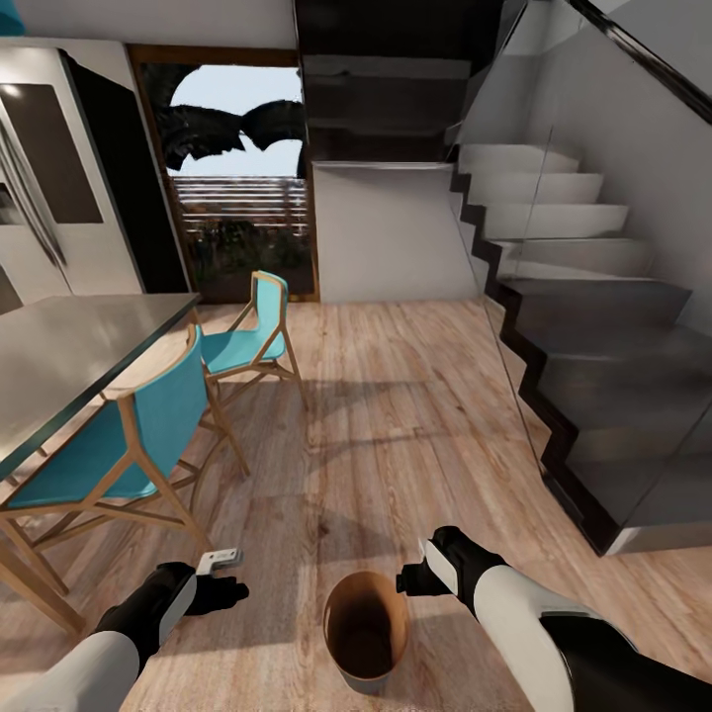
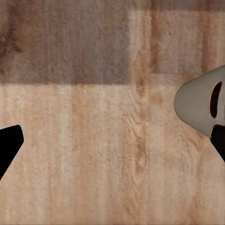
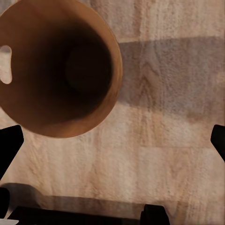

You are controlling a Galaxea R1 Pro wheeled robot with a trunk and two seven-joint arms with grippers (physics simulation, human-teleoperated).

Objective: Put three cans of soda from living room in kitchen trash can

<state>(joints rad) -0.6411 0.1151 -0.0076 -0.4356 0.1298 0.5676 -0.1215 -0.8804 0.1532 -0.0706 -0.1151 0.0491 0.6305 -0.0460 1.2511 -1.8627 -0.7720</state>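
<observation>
The right claw [image 1: 410, 578] hangs just beside the rim of the tash can [image 1: 366, 633], released and holding nothing: in the right wrist view its two dark fingertips [image 3: 10, 145] sit far apart at the frame's sides with bare wood floor [image 3: 159, 154] between them. The left claw [image 1: 222, 566] is likewise spread wide and empty, its fingertips [image 2: 9, 143] at opposite edges of the left wrist view over plain planks; it hovers on the other side of the can, a little apart from it. The tash can stands upright on the floor between the two arms, its copper-brown inside dark toward the bottom, and a slot-shaped handle hole [image 3: 5, 70] pierces its wall near the rim; its pale outside [image 2: 201, 108] edges into the left wrist view. No soda can can be made out inside it. Outward, open floor runs ahead to a white partition wall [image 1: 391, 232]. On the left stand two teal chairs [image 1: 129, 435] and the grey desk [image 1: 69, 356]; on the right a dark staircase [image 1: 593, 336]. No readable writing appears.
</observation>
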